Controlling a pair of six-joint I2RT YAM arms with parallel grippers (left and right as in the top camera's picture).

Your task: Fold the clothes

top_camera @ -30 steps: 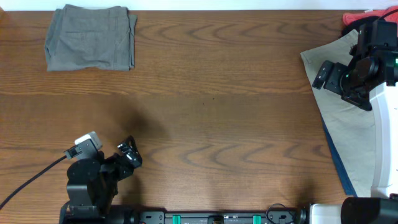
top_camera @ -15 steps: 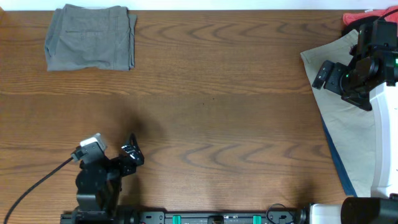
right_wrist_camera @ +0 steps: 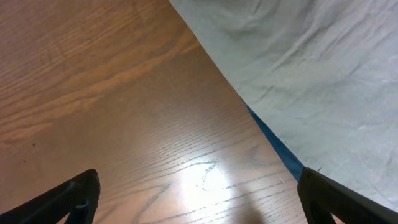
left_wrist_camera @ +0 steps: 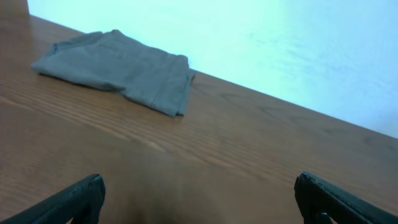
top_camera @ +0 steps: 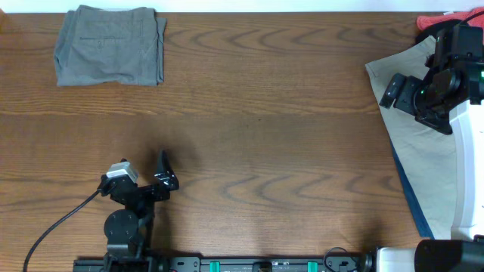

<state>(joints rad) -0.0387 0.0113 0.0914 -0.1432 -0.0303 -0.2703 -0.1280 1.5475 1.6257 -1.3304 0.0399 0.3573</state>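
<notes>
Folded mid-grey shorts [top_camera: 110, 46] lie at the table's far left corner; they also show in the left wrist view [left_wrist_camera: 118, 67]. Larger khaki-beige shorts [top_camera: 423, 159] lie spread at the right edge, with a blue strip along their border, and show in the right wrist view [right_wrist_camera: 311, 68]. A red piece [top_camera: 432, 21] peeks out at the far right corner. My left gripper [top_camera: 162, 177] is open and empty near the front left edge, its fingertips [left_wrist_camera: 199, 196] wide apart over bare wood. My right gripper [top_camera: 393, 89] is open and empty at the khaki shorts' left edge; its fingertips [right_wrist_camera: 199, 193] straddle the line between wood and fabric.
The wooden table [top_camera: 257, 128] spans the whole view. A black cable [top_camera: 45, 227] trails from the left arm toward the front left corner. The right arm's white link extends above the khaki fabric.
My left arm has moved forward, its gripper pointing more toward the table's far side. The right arm and the clothes have not moved.
</notes>
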